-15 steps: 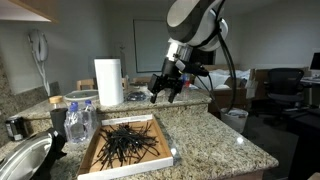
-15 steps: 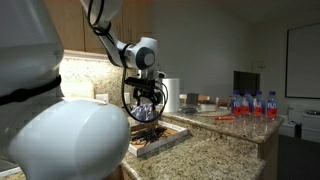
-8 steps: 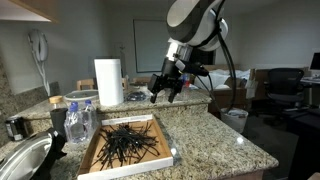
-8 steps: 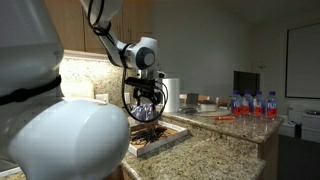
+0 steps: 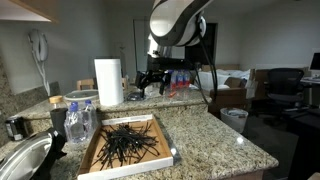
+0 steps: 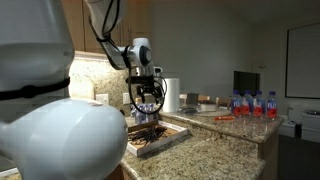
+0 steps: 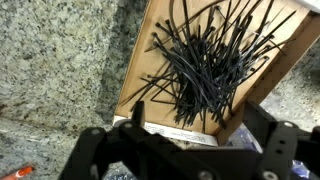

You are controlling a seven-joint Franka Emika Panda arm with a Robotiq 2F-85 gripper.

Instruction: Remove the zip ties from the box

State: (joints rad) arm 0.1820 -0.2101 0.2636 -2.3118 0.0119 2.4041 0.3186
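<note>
Granite counter (image 5: 215,135) lies below; jaws stand wide apart and empty, the gripper (image 7: 185,160) poised high over the black zip ties (image 7: 205,60), tangled inside their shallow box (image 7: 143,65), likely lining up a descent for a grasp.

Thin black plastic zip ties (image 7: 205,65) are seen ahead of the jaws, set against a pale tan rectangular box (image 7: 140,75). To 1 side of the jaws, a granite countertop (image 7: 50,60) speckled beige, grey and black is shown.
</note>
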